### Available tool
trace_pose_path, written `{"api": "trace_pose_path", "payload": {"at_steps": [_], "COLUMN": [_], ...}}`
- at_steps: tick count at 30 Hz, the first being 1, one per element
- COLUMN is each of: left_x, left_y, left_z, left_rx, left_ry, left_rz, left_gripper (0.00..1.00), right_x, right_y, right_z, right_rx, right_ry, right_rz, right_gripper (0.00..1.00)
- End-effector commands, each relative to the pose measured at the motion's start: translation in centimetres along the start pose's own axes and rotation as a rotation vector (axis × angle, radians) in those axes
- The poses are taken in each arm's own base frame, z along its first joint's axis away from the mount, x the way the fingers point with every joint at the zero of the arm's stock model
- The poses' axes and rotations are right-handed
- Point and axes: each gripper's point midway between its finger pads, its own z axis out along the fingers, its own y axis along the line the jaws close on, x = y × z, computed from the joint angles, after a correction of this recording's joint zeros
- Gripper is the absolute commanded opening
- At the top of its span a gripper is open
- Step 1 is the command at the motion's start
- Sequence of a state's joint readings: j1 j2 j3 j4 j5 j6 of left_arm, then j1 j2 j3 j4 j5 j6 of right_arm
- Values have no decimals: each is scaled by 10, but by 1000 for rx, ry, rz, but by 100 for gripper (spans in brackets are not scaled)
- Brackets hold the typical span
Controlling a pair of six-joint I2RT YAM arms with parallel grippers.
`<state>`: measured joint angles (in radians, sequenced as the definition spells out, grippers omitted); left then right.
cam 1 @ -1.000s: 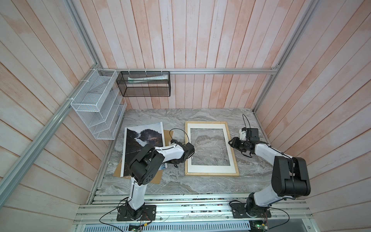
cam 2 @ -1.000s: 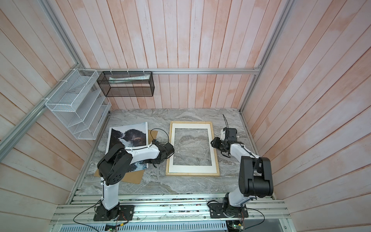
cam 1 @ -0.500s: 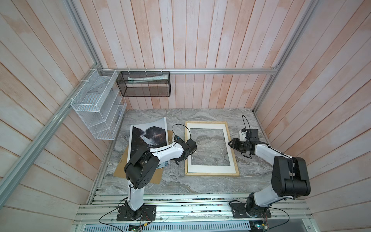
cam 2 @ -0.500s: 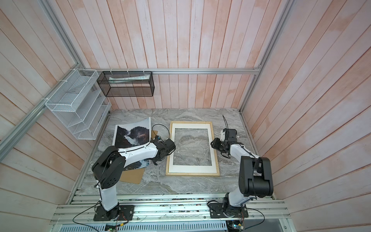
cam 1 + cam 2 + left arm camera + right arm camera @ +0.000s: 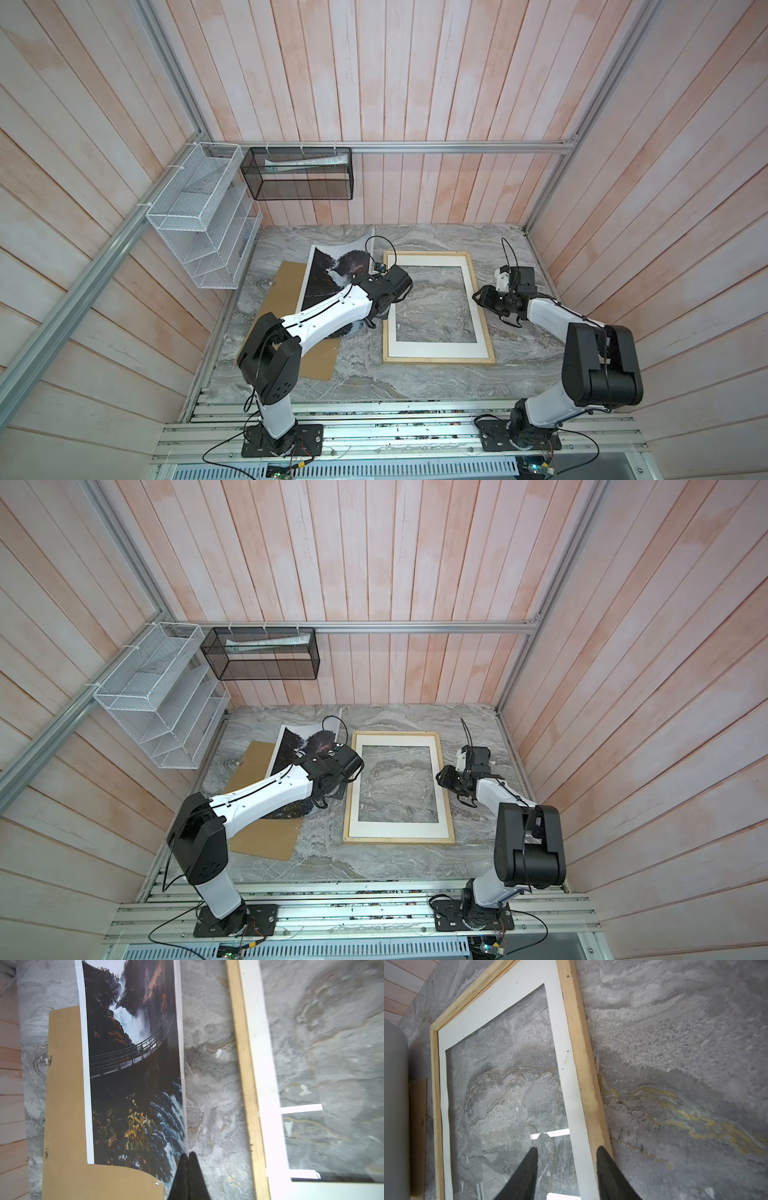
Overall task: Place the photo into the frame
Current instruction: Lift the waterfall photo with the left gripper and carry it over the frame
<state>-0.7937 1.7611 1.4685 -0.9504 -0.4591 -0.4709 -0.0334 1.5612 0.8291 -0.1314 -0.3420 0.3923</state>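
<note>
The photo (image 5: 133, 1064) is a thin, glossy sheet of paper: a white waterfall between dark hills, a curved railed bridge, and a narrow white border. It sits left of the frame (image 5: 438, 360), partly over the flat brown board (image 5: 282, 286), and is not yet inside the frame. Its long axis runs front to back, close to parallel with the frame's long sides. In both top views its far end curls upward off the veined grey marble table (image 5: 415, 382).

The left gripper (image 5: 188, 1155) is pinched tight on the photo's white edge nearest the frame.

The frame is pale raw wood with thin, square-cut rails. It lies flat and holds a white mat (image 5: 500, 997) with a rectangular opening.

The right gripper (image 5: 566, 1150) stands half spread over the frame's right rail. I cannot tell whether it touches the rail.
</note>
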Motion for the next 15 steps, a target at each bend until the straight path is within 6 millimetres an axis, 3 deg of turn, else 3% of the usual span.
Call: {"api": "trace_pose_path", "payload": {"at_steps": [1, 6, 11, 15], "left_x": [-22, -55, -106, -143], "left_y": [-22, -49, -70, -74], "left_z": [-37, -87, -162, -219], "left_rx": [164, 351, 551, 667], "left_ry": [-59, -165, -333, -465], "left_rz": [40, 56, 64, 50], "left_gripper": [0, 0, 0, 0], "right_x": [-8, -12, -15, -17], "right_y": [9, 13, 16, 17], "right_z": [-6, -8, -13, -16], "right_rx": [-23, -29, -32, -32], "right_ry": [-14, -25, -36, -46], "right_rz": [-8, -11, -14, -14], "right_gripper": [48, 48, 48, 48]}}
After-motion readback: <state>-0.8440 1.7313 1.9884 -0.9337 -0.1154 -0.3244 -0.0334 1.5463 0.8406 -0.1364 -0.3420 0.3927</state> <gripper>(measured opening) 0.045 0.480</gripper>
